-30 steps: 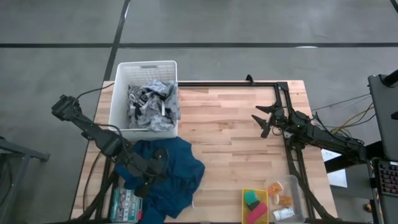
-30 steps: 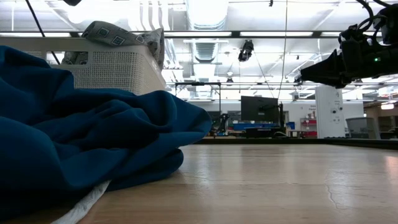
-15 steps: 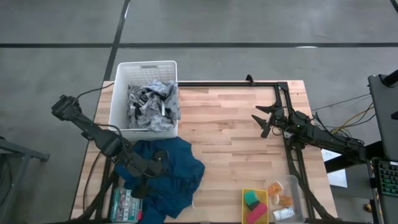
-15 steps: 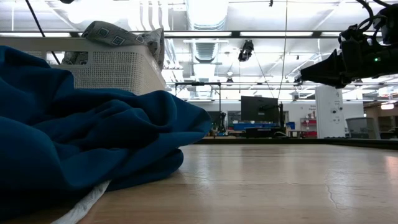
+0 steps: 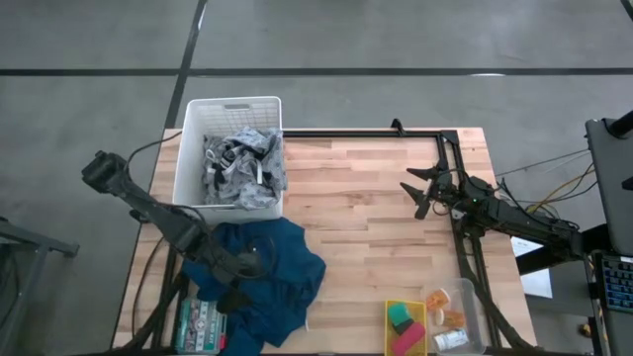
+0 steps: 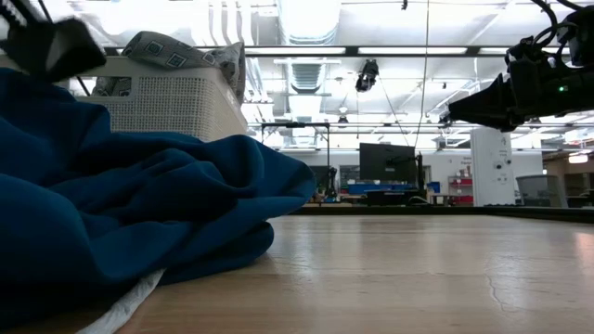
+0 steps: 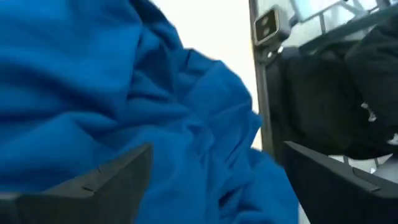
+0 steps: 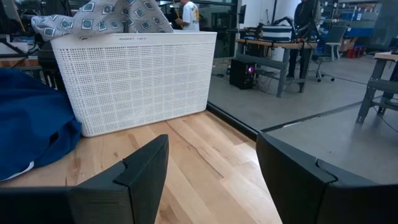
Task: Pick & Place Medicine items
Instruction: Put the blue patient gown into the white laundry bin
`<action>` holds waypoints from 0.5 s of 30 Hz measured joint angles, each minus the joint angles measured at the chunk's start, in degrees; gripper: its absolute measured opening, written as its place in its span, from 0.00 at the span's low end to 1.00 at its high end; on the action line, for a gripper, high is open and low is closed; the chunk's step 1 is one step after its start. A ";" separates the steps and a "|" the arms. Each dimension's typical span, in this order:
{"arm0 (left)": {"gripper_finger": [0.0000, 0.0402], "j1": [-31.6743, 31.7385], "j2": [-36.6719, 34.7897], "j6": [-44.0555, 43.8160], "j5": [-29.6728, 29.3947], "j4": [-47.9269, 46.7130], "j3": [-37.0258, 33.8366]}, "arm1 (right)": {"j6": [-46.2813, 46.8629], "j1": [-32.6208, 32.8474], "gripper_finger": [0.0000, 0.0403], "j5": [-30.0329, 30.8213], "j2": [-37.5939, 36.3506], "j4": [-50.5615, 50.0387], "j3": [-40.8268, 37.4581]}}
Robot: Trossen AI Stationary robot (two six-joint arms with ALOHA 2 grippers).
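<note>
Wooden desk [image 5: 366, 227] carries a blue cloth [image 5: 282, 272] beneath my left jaws [image 5: 235, 287], spread wide, while my right jaws [image 5: 420, 193] hang spread above bare planks.

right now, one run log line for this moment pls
left gripper: open, over blue cloth | right gripper: open, idle | medicine items: untouched

— What is the table [image 5: 366, 198] looking like?
— It is showing pale wooden planks with a smooth, faintly shiny finish, edged by a dark metal frame [image 5: 445, 138].
— And the soft things?
— A blue cloth [image 5: 282, 272] is lying in matt, rumpled folds. Patterned grey fabric [image 5: 242, 163] is filling a white plastic basket [image 8: 137, 78] with perforated walls.
— The grippers?
— The right gripper's fingers [image 8: 137, 171] are looking like matt dark plastic.
</note>
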 joint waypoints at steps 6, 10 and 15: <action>0.96 0.02 0.00 5.35 2.02 3.53 -5.06 | 0.00 -0.02 0.59 0.00 0.00 0.00 0.00; 0.99 0.04 0.00 15.82 3.65 3.95 -6.82 | 0.00 -0.01 0.59 -0.02 0.00 -0.02 0.00; 0.99 0.42 0.00 20.55 3.50 3.90 -10.11 | 0.00 -0.02 0.59 -0.02 -0.02 0.00 0.00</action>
